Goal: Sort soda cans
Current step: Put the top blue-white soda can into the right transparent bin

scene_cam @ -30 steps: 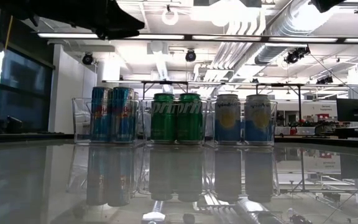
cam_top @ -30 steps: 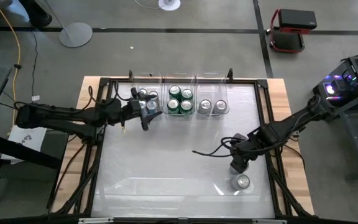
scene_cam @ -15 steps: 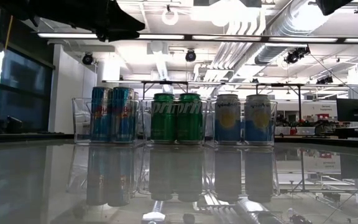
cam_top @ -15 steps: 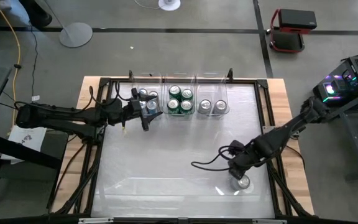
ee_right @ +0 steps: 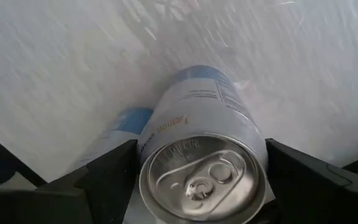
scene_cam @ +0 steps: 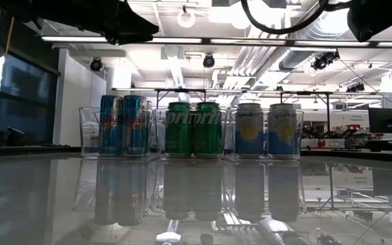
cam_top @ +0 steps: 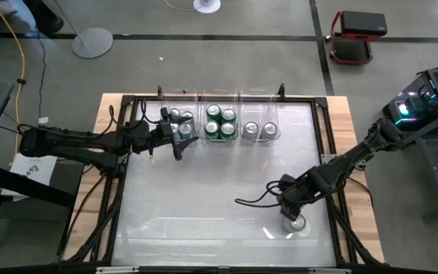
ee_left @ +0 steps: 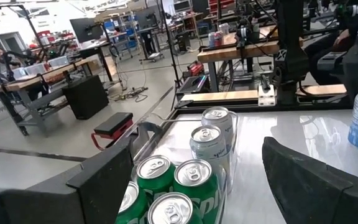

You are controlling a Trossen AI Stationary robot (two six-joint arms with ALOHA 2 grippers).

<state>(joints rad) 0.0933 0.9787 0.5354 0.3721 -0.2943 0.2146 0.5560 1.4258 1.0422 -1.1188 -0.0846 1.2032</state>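
Two silver-grey soda cans stand upright side by side near the table's near right corner. My right gripper is above one of them, open. In the right wrist view its fingers stand on either side of the can's top end. At the far edge, blue cans, green cans and two silver-grey cans stand in clear bins. My left gripper hovers open by the blue cans' bin and partly hides them; it holds nothing. My right gripper comes at this silver-grey can from above, nearly straight down, with one finger on each side of its upper wall. The can stands upright on the table. Whether the fingers touch it, I cannot tell.
Three clear bins sit side by side along the far edge. A black cable trails from the right arm over the table's middle. The glossy table top is bare between the bins and the two loose cans.
My right gripper has moved down over one of the two loose silver-grey cans. The can has stayed in place. My left arm has kept still.
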